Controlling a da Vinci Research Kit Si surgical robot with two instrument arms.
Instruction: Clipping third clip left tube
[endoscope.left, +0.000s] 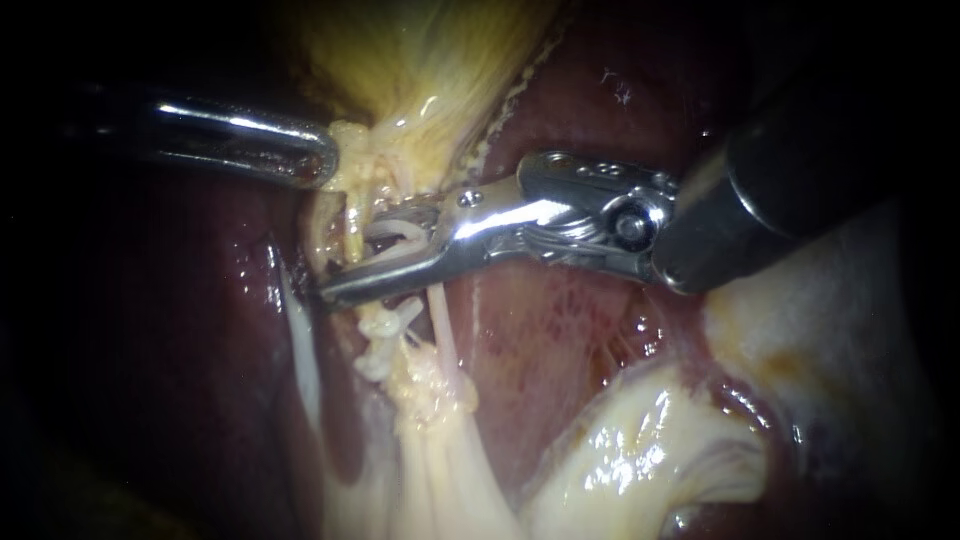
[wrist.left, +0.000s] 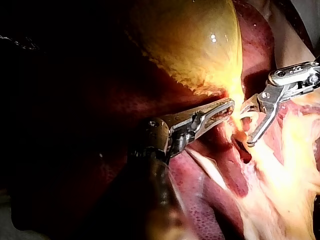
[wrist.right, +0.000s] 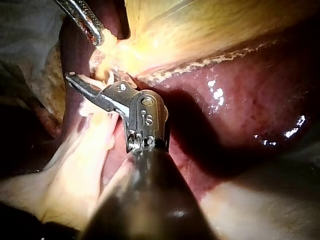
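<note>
Tube (endoscope.left: 443, 330) roughly upright in endoscope view, apparently across right instrument's (endoscope.left: 362, 254) spread claw; left instrument's (endoscope.left: 332, 166) claw pinching gallbladder (endoscope.left: 420, 60) neck.

The left instrument (endoscope.left: 320, 165) comes in almost level from the left, its pincer closed on a bit of tissue (endoscope.left: 350, 145) at the tip. The right instrument (endoscope.left: 385, 248) slants in from the upper right, wrist bent, pincer open with a clear gap.

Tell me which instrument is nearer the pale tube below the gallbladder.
Right. My right instrument straddles the tube; my left instrument sits above it, at the gallbladder neck.
</note>
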